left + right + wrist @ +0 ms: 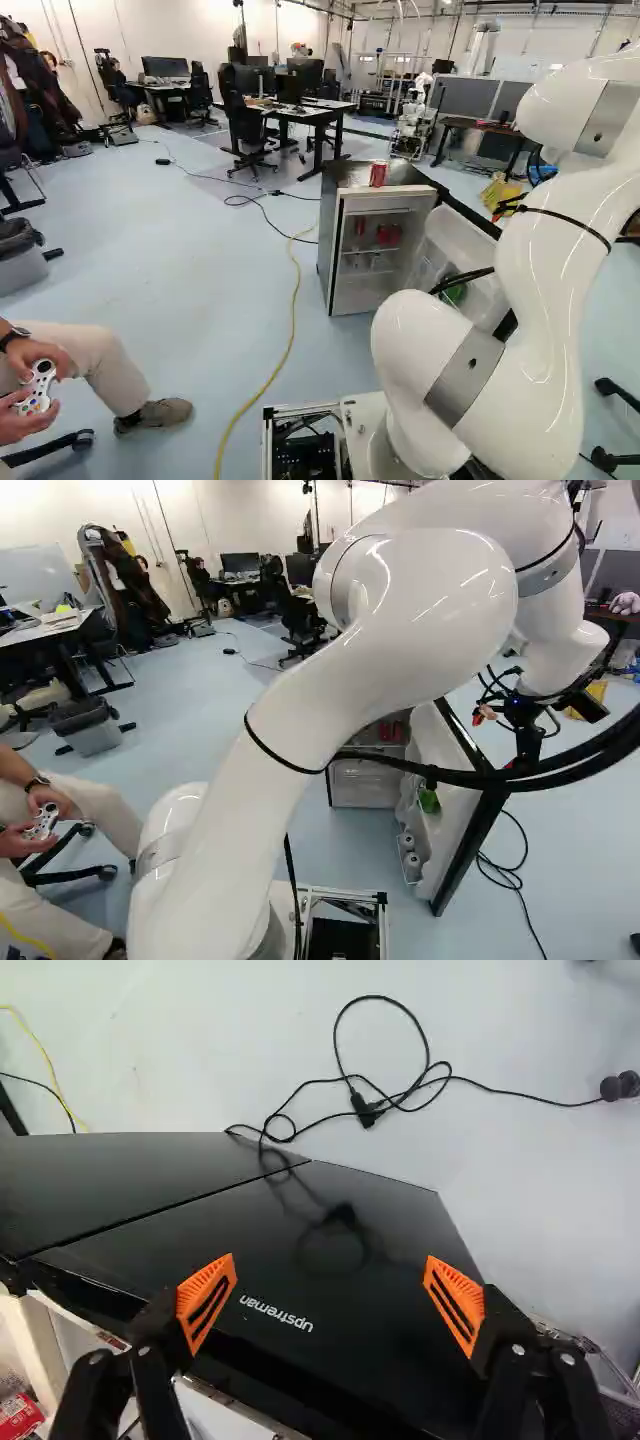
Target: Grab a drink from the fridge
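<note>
A: Lot one, fridge [328,235], one: standing ahead of us, with its door [452,825] swung wide on the right side. What do we enter for the gripper [330,1263]?

B: One, released. Orange pads [207,1300] well apart, nothing between them, facing the door's dark outer face. Location: right of the door, outside the opening.

A: And the drinks?

B: Red cans [388,234], on a shelf inside the fridge. Further, one red can on top [377,174], near its front edge. Also green item [429,800], one, in the door rack; kind undetermined.

A: Step in hand, by our judgement?

B: Passage from door to shelf. The opening looks wide enough, so we need no more swing. We should back off to the right, clear the door's free edge on the near side, then turn left into the opening.

A: Handling notes?

B: Keep the wrist and its hanging cables [570,775] off the door; a snag could drag it shut. Then we level the gripper with the shelf, go in straight and slowly, one pad each side of a single can, and close at mid-height. Neighbouring cans: liable to topple if we enter crooked.
</note>
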You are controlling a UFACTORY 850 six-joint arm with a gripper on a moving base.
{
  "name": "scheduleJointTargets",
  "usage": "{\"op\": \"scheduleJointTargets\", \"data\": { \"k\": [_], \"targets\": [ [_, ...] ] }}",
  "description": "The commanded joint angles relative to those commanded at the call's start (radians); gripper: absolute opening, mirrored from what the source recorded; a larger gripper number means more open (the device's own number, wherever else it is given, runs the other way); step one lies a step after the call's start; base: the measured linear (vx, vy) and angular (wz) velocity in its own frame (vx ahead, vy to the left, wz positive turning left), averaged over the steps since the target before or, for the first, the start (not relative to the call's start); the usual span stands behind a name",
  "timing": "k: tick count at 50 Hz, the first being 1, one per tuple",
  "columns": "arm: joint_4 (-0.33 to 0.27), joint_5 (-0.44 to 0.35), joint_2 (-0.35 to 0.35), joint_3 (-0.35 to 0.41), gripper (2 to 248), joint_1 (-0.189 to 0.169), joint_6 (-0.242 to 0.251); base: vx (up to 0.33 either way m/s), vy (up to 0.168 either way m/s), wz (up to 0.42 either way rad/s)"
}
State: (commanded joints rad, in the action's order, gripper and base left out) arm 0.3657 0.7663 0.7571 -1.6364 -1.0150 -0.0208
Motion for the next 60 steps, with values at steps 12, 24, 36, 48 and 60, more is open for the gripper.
{"op": "scheduleJointTargets", "data": {
  "k": [12, 24, 36, 48, 60],
  "targets": [
    [0.000, 0.000, 0.000, 0.002, 247, 0.000, 0.000, 0.000, 0.000, 0.000],
    [0.000, 0.000, -0.016, 0.027, 247, 0.000, 0.000, 0.000, 0.000, 0.000],
    [0.000, 0.000, -0.040, 0.065, 247, 0.003, 0.000, 0.000, 0.000, 0.000],
    [0.000, 0.000, -0.063, 0.102, 247, 0.007, 0.000, 0.000, 0.000, 0.000],
    [0.000, 0.000, -0.082, 0.133, 247, 0.017, 0.000, 0.000, 0.000, 0.000]
  ]
}}
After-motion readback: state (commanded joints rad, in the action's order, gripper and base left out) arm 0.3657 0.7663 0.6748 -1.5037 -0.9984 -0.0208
